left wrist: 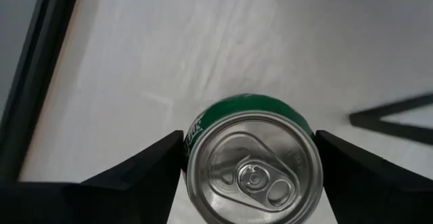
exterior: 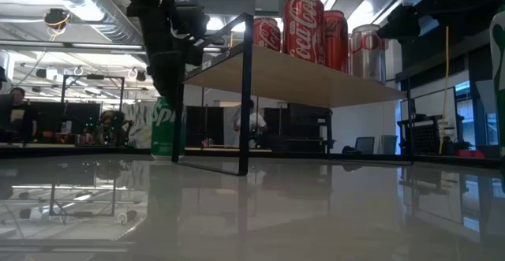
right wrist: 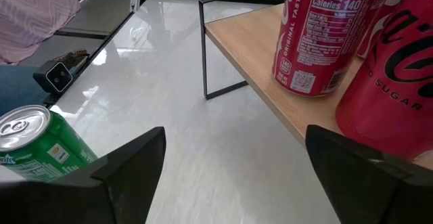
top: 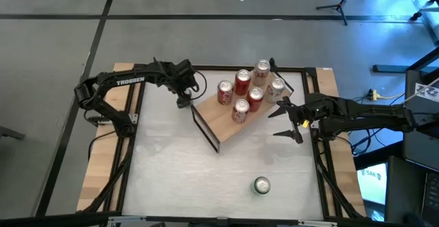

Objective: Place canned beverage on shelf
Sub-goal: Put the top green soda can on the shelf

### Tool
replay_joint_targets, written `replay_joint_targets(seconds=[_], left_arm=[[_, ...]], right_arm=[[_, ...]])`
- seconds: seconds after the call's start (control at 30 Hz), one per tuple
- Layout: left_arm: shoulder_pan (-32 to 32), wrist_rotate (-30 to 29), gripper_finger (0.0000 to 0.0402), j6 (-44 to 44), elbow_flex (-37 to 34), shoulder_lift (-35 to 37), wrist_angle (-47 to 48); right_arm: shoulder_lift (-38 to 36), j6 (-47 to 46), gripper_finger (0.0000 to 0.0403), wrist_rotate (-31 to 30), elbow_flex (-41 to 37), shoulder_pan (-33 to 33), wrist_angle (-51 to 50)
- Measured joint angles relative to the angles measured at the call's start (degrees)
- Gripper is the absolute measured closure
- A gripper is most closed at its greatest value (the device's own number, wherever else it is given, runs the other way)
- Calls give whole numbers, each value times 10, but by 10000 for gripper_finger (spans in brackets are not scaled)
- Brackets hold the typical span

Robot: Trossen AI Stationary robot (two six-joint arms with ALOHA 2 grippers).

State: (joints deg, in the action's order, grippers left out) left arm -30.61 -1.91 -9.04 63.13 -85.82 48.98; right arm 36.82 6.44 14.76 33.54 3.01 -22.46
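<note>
Shelf (top: 226, 121): light-wood plank on thin black frame ends, set at an angle on the far half of the white tabletop (top: 171, 179). Six cans stand upright on the plank, clustered toward its far end, among them a red cola can (top: 225, 93) nearest the left arm and a paler silver-red can (top: 275, 90) nearest the right arm.

Left gripper (top: 184, 98): at the shelf's near-left corner, about a can's height above the tabletop. Its wrist view shows a green can (left wrist: 252, 162) upright between the two dark fingers (left wrist: 145, 166), one finger close on each side (actual contact with the can wall can't be made out). In the low view the same green can (exterior: 167, 131) stands on the tabletop just beside the shelf's black frame leg, below the plank, not on it.

Right gripper (top: 291, 121): beside the shelf's right end, fingers spread wide, holding nothing.

Second green can (top: 261, 185): upright on the near part of the tabletop, well apart from the shelf and both grippers.
</note>
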Motion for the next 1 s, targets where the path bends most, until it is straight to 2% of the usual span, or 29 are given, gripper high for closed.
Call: replay_joint_targets(seconds=[0.2, 0.3, 0.57, 0.83, 1.0], left_arm=[[-1, 15, 116, -103, 0, 0, 15], [-6, 16, 116, -124, 1, 1, 26], [-10, 15, 106, -115, 0, 0, 25], [-10, 3, 92, -17, 0, 0, 14], [-10, -1, 92, -5, -1, -1, 12]], right_arm=[[0, 0, 54, 0, 0, 0, 0], [0, 0, 54, 0, 0, 0, 0], [0, -1, 54, -7, 0, 0, 0], [0, -2, 54, -7, 0, 0, 0], [0, -1, 54, -8, 0, 0, 0]])
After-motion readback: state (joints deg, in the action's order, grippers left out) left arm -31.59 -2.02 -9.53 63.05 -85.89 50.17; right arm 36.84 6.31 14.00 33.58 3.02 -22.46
